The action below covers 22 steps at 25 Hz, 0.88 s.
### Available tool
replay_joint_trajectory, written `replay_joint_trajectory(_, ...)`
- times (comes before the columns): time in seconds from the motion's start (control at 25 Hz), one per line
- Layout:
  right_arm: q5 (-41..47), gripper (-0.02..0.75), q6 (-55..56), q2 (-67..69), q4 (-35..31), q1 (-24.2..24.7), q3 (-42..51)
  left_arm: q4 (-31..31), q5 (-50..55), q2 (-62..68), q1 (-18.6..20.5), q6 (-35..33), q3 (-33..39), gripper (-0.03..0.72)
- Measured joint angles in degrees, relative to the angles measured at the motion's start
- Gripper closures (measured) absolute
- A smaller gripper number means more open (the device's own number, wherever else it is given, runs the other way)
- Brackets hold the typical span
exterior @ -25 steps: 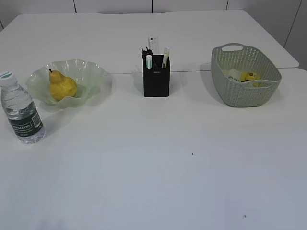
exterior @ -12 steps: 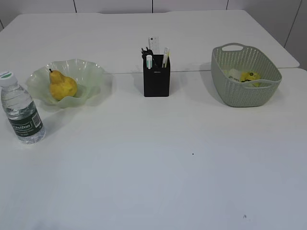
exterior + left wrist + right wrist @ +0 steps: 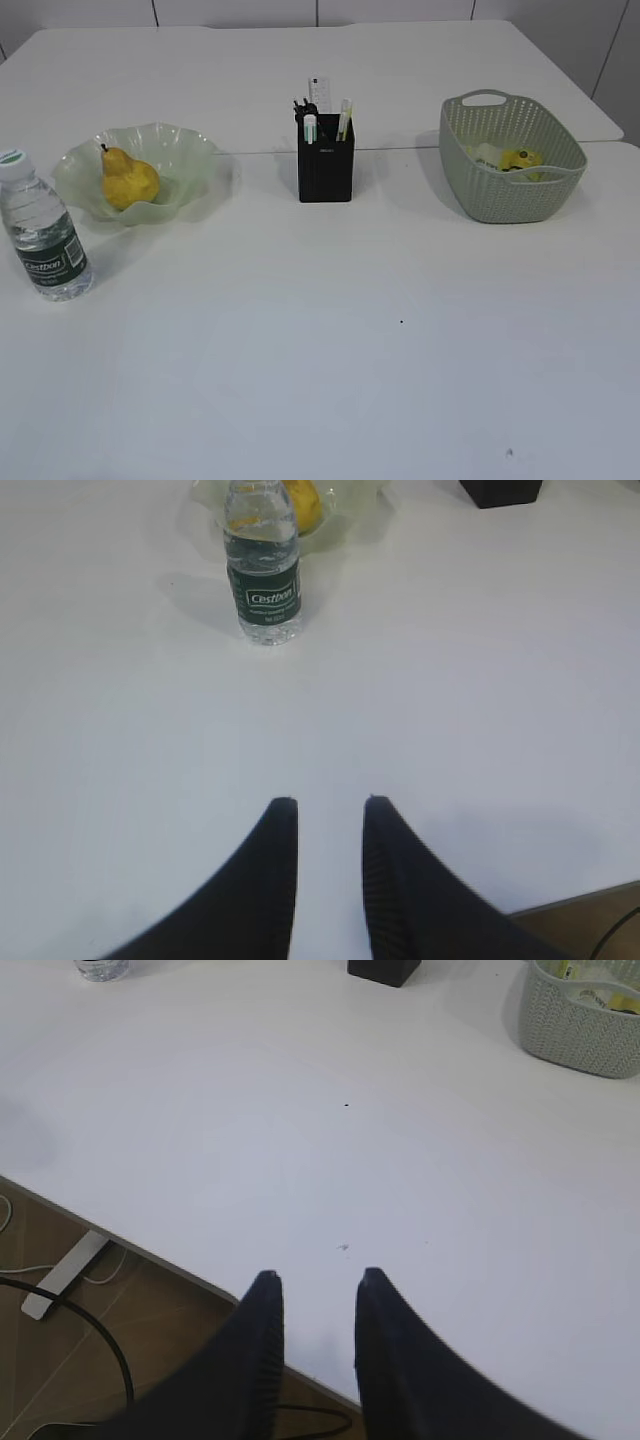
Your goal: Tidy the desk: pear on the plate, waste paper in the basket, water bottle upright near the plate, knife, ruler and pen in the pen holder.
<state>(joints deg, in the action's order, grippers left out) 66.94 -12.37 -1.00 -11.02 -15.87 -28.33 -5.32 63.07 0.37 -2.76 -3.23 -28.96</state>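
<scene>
The yellow pear (image 3: 129, 180) lies in the pale green ruffled plate (image 3: 190, 150) at the left. Upright just in front of the plate stands the water bottle (image 3: 43, 228), also in the left wrist view (image 3: 263, 572). The black pen holder (image 3: 325, 170) in the middle holds the clear ruler (image 3: 318, 95) and pens; the knife cannot be told apart. Yellow and white waste paper (image 3: 510, 158) lies in the sage-green basket (image 3: 520, 195). My left gripper (image 3: 331, 802) is open and empty over the desk (image 3: 330, 330), well short of the bottle. My right gripper (image 3: 314, 1275) is open and empty near the desk's front edge.
A seam (image 3: 410, 150) runs across the tabletop behind the pen holder. In the right wrist view the desk's front edge (image 3: 150, 1252) shows, with floor and black cables (image 3: 95, 1330) below it. A small dark speck (image 3: 402, 321) marks the tabletop.
</scene>
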Motion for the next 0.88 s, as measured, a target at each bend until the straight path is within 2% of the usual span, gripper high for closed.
replay_joint_trajectory(0.64, 0.0, 0.522, 0.0, 0.0, 0.0, 0.8, 0.0, 0.0, 0.3, 0.0, 0.0, -0.3, 0.1, 0.535)
replay_joint_trajectory(0.76, 0.0, 0.522, 0.0, 0.0, 0.0, 4.7, 0.0, 0.0, 0.3, 0.0, 0.0, -0.3, 0.1, 0.535)
replay_joint_trajectory(0.88, 0.0, 0.522, -0.1, 0.0, 0.0, 11.8, 0.0, 0.0, 0.3, 0.0, 0.0, -0.3, 0.1, 0.535)
